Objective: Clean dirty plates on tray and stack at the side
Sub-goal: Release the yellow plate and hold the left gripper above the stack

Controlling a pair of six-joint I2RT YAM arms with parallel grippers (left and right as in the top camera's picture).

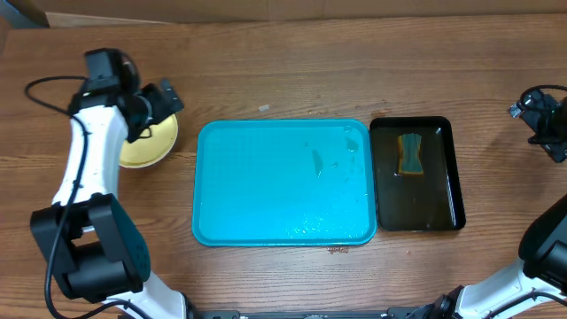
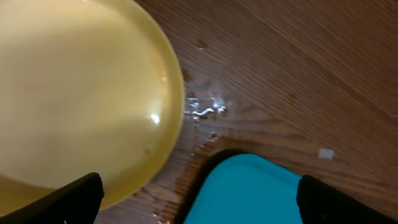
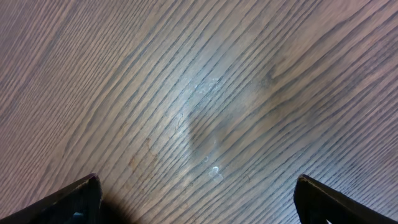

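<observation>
Your left pincer [image 1: 165, 99] hangs wide open with nothing between its fingers. Just ahead of it, the round pale yellow-green plate [image 2: 74, 93] rests on the brown wooden surface [image 3: 199, 93]. You cannot tell whether other plates lie under it. A rounded corner of the large turquoise-blue rectangular plastic tray [image 1: 257, 195] shows right below that pincer, apart from the plate, with water drops on the wood between them. The tray holds only a wet film and a small dark speck. Beyond it from the left pincer, the smaller narrow black tray [image 1: 416, 204] holds a teal-and-yellow sponge [image 1: 409, 153]. Your right pincer [image 3: 199, 199] is open too, above bare, wet-marked wood beside the black tray.
</observation>
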